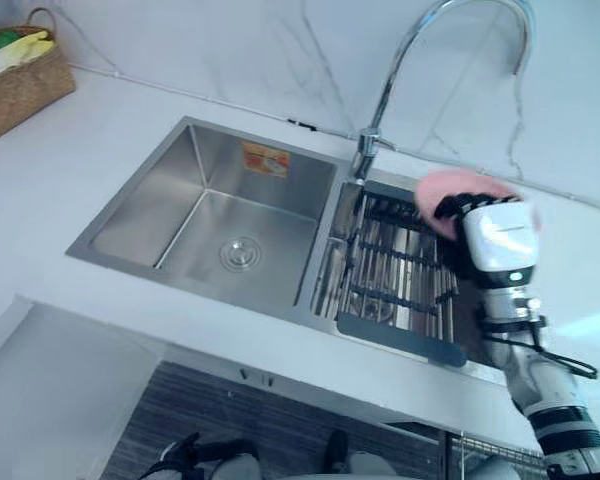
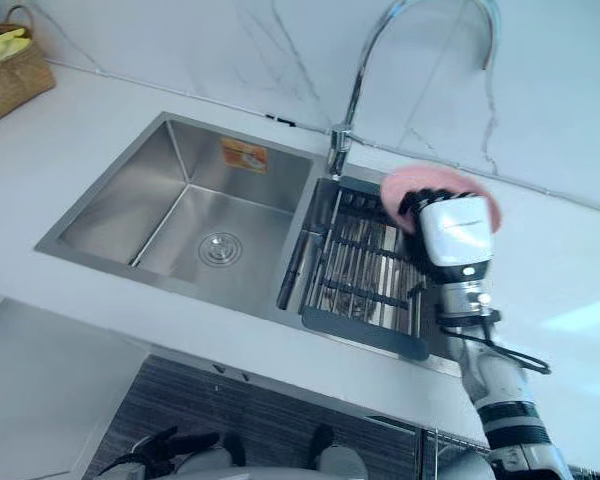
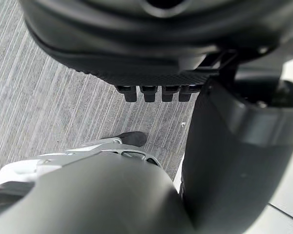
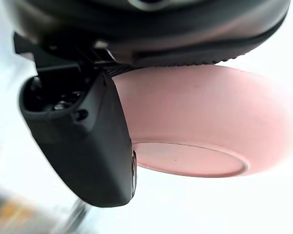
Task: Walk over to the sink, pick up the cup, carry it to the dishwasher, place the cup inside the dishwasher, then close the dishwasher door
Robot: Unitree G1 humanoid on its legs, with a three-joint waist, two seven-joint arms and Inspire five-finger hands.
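Nearest, the left hand (image 3: 136, 48) hung low over the striped grey floor (image 1: 220, 415), well away from the work; it was fully open. At the near right, below the counter's (image 1: 90, 140) front edge, part of a wire basket (image 1: 500, 455) showed, probably the dishwasher's.

Beyond the edge lay a steel double sink (image 1: 190, 150). Its left basin held only a round drain (image 1: 240, 252); its right basin held a dark slatted drying rack (image 1: 395, 275).

Over the far right of that rack, the right hand (image 1: 498, 235) was closed around the pink cup (image 4: 205, 107), thumb on one side and fingers on the other. The cup sat on the far side of the palm, with its flat base showing from underneath, so it seemed roughly upright, though its rim was hidden. The right hand was plainly nearer than the cup. The curved tap (image 1: 400, 70) rose just to the cup's left, the one thing close enough to catch it.

Farthest left, a wicker basket (image 1: 20, 85) stood by the marble wall.
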